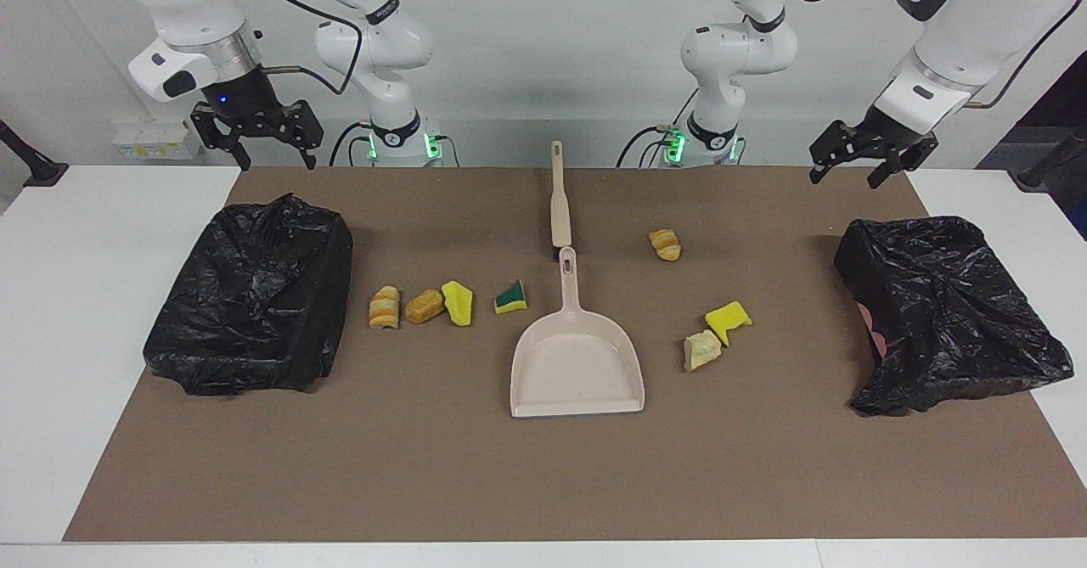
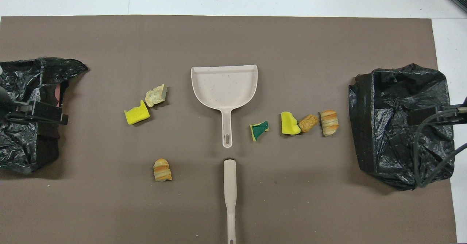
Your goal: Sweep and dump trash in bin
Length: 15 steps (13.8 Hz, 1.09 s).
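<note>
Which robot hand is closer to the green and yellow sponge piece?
Right. The right gripper hangs over its end of the table, by one black bin; the sponge wedge lies on that side of the dustpan. The left gripper hangs by the other bin.

White table [image 1: 85, 296] under a brown mat [image 1: 543, 483]. At centre, dustpan [image 1: 577, 364]; at 12 o'clock, brush [image 1: 559, 203]. Bin bags at 9 [image 1: 255, 296] and 3 [image 1: 943, 313] (facing view). Seven scraps [image 1: 459, 303] scattered between.
</note>
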Each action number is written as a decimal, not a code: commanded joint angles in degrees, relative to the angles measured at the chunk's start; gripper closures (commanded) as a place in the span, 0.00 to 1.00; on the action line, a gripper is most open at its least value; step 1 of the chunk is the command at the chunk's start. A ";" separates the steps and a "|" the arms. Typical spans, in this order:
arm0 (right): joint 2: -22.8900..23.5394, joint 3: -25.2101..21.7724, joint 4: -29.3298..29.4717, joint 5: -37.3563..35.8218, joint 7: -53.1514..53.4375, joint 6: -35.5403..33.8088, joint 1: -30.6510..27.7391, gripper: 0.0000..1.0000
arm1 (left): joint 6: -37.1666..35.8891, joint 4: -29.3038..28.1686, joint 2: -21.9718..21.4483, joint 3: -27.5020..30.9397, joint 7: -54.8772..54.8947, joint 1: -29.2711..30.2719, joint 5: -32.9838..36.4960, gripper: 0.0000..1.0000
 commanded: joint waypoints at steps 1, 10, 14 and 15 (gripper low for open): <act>-1.20 0.40 -1.25 -0.21 0.30 0.31 -0.21 0.00 | 0.06 -5.55 -2.55 0.18 2.95 -2.25 -3.49 0.00; -1.20 0.40 -1.34 -0.03 0.21 0.14 -0.12 0.00 | 12.97 -25.78 -10.29 0.27 -0.98 -19.99 -5.26 0.00; -1.38 0.40 -1.78 0.06 0.12 -0.04 -0.21 0.00 | 21.31 -29.21 -9.33 0.27 -13.17 -30.19 -5.17 0.00; -1.29 0.49 -2.04 0.23 0.04 -0.13 -0.21 0.00 | 22.54 -29.30 -8.80 0.27 -16.44 -32.47 -5.08 0.00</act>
